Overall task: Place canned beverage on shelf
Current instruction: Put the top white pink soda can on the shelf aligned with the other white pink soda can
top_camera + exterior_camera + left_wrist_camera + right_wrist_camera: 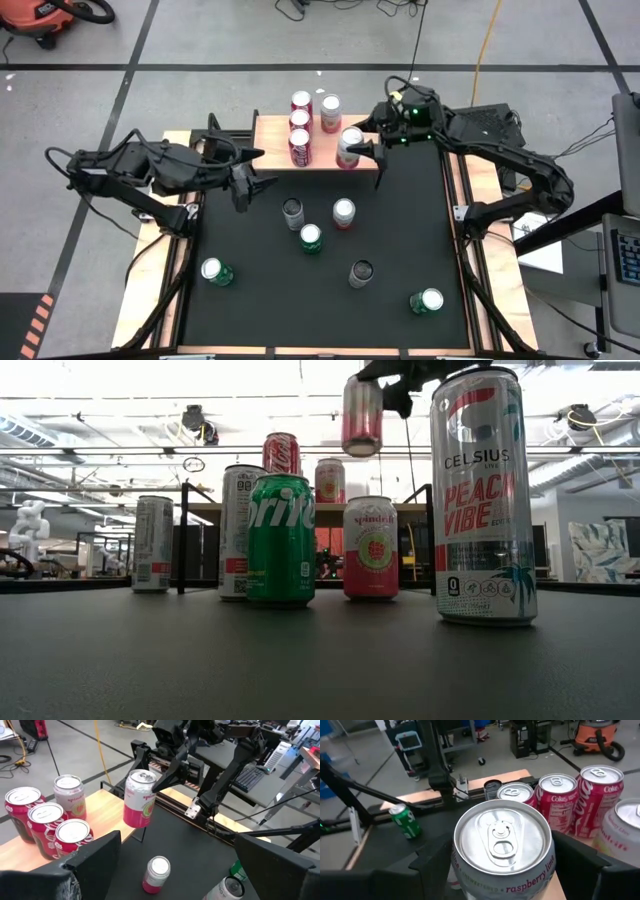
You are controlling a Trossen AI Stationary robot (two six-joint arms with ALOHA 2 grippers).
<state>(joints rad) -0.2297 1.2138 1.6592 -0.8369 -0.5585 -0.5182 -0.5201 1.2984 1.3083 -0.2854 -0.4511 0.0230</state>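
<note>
**Raspberry can held at shelf edge by right gripper**

Nearest the low cam: tall Celsius Peach Vibe can (483,495), upright on the black mat (300,660), w/ a green Sprite can (281,540) and a pink Spindrift can (370,548) just behind it.

Right gripper (365,143) is clamped on a pink raspberry Spindrift can (502,851), fingers on either side of the body, can upright. From above, this can (349,147) sits over the front right part of the shelf (270,130); the low view shows it (362,415) up high, clear of the shelf top. Can't tell from any view if it overhangs the edge.

On the shelf already: three red Coke cans (299,122) in a row front to back, plus another pink Spindrift can (330,113) just beside the rear ones.

Left gripper (245,180) is spread wide, grasping nothing, hovering over the mat's left side near the shelf's front left corner.

Mat on the worktop (150,290) also carries loose upright cans: grey can (292,213), pink can (343,213), green can (311,238), dark can (360,273), and two green cans well apart at front left (214,271) and front right (427,300).
</note>
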